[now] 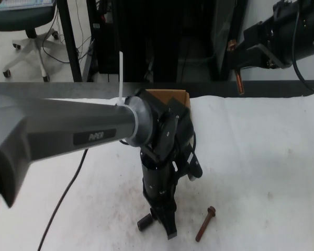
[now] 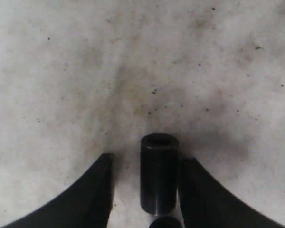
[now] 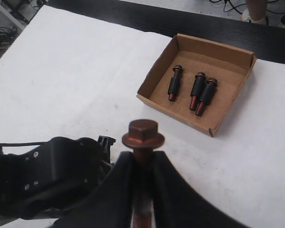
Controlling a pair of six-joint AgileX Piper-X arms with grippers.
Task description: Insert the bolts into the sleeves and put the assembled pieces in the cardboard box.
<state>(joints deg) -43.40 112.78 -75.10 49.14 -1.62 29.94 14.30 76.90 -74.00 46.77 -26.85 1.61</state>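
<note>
A short black cylindrical sleeve (image 2: 159,173) is flanked on the white cloth (image 2: 133,71) by the spread fingers of the left gripper (image 2: 147,160). A copper-coloured flanged bolt (image 3: 142,135) is pinched by the right gripper (image 3: 143,161); three assembled pieces (image 3: 199,92) are held in the brown cardboard box (image 3: 223,66)

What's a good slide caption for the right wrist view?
Right gripper shut on a bolt, with three assembled pieces lying in the cardboard box beyond.
</note>
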